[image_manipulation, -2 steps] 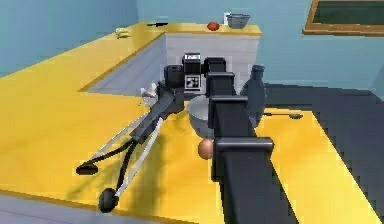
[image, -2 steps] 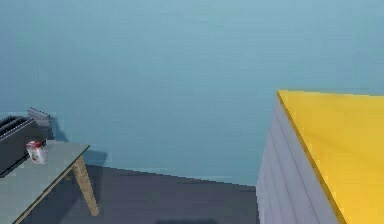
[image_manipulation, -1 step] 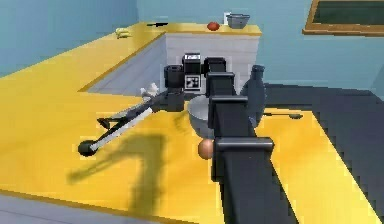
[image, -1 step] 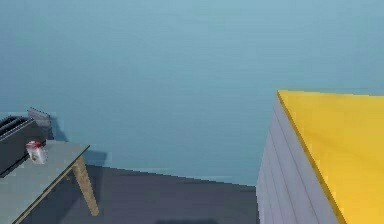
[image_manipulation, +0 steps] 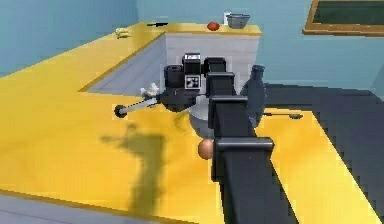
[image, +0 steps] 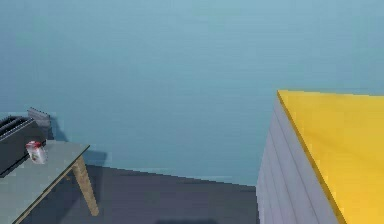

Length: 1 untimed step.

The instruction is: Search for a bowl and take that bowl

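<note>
The arm (image_manipulation: 240,150) reaches out over the yellow counter (image_manipulation: 80,150). The gripper (image_manipulation: 128,106) has only bare countertop behind its far end, so it holds nothing; how its fingers are set cannot be told. Just past the arm stands a dark vase (image_manipulation: 258,90). Farthest off, at the counter's far end, the bowl (image_manipulation: 238,19) sits near a red fruit (image_manipulation: 212,25).

The counter (image_manipulation: 60,90) is yellow, the wall (image: 180,80) teal, the bowl (image_manipulation: 238,19) grey.

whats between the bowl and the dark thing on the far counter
In the arm side view, a small red round thing sits left of the bowl.
</note>
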### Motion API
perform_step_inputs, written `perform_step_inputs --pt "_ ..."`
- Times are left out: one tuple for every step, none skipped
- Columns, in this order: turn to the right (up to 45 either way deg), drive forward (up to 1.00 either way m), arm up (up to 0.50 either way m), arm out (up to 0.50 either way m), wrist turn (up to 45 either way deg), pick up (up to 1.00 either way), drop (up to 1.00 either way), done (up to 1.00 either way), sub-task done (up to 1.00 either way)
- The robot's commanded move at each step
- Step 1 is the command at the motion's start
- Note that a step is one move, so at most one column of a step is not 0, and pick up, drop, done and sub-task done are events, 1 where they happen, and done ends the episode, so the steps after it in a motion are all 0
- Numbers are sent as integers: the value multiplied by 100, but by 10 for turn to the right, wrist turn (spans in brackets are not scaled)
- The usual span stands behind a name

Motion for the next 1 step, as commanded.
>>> perform_step_inputs --pt "0 0 0 0 450 0 0 0 0"
